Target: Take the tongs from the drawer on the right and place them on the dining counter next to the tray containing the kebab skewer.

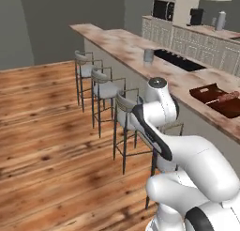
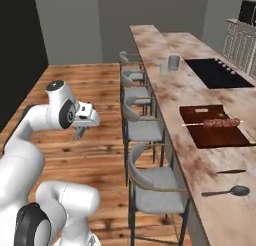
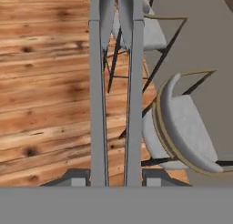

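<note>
My gripper [image 3: 115, 180] is shut on the grey metal tongs [image 3: 98, 104], whose two long arms run up the hand view over the wooden floor and a stool. From the right base view, the gripper [image 2: 80, 130] hangs above the floor, left of the stools and well short of the dining counter [image 2: 165, 65]. The dark reddish-brown tray [image 2: 200, 139] lies on that beige marbled slab with the kebab skewer [image 2: 218, 123] across it. In the left base view the tray [image 1: 206, 95] sits at the right on the counter [image 1: 122, 42].
A row of grey bar stools [image 2: 142, 130] stands along the counter's near side, between me and the slab. A black cooktop [image 2: 217, 72] and a grey cup [image 2: 173, 62] lie beyond the tray. A spoon [image 2: 227, 192] and a knife [image 2: 231, 171] lie nearer.
</note>
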Motion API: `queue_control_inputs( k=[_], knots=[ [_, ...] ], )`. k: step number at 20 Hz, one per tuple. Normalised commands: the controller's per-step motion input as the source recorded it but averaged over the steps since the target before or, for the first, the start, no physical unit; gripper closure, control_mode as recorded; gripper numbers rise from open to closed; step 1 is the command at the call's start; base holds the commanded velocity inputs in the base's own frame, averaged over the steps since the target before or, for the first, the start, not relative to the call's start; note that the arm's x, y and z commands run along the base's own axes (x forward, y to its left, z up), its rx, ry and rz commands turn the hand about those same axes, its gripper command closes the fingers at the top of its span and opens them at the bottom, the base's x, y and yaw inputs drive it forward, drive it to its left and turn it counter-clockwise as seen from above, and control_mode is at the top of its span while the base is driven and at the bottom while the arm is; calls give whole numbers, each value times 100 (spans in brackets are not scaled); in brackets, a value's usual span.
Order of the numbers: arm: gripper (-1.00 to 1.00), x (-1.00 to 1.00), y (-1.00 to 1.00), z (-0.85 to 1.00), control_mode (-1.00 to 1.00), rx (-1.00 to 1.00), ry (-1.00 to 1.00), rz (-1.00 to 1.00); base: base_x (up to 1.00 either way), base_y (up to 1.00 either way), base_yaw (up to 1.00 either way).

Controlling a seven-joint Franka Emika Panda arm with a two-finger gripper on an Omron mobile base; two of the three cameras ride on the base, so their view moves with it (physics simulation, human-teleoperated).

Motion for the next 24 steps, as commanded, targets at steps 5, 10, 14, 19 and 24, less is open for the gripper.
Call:
queue_control_inputs(
  k=[5, 10, 14, 19, 24],
  knots=[
    [100, 0, 0, 0, 100, 0, 0, 0, 12, 55, -57],
    [100, 0, 0, 0, 100, 0, 0, 0, 37, 94, -42],
    [100, 0, 0, 0, 100, 0, 0, 0, 43, 96, -33],
    [100, 0, 0, 0, 100, 0, 0, 0, 34, 60, -44],
    [100, 0, 0, 0, 100, 0, 0, 0, 26, 45, -56]
  ],
)
